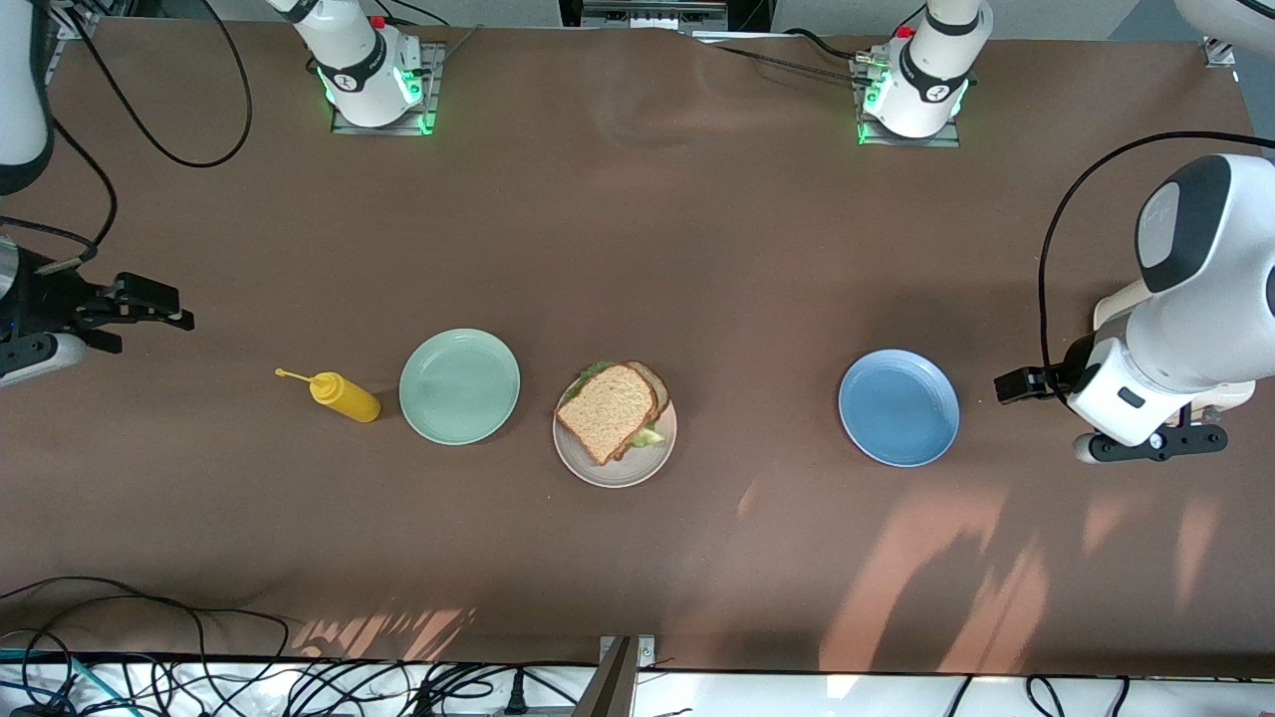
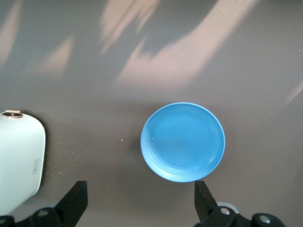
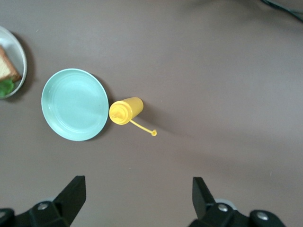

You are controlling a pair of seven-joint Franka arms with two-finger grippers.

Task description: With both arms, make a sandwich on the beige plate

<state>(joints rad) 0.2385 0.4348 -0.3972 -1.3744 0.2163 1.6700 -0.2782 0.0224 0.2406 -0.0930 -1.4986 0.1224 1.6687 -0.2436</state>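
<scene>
The sandwich lies on the beige plate in the middle of the table: a brown bread slice on top, green lettuce showing at its edges, and a second slice under it. A corner of the sandwich and of the plate also shows in the right wrist view. My right gripper hangs open and empty over bare table at the right arm's end. At the left arm's end my left gripper is open and empty, just beside the blue plate.
A mint green plate sits beside the beige plate toward the right arm's end, with a yellow squeeze bottle standing upright next to it. The blue plate is toward the left arm's end. Cables run along the table's near edge.
</scene>
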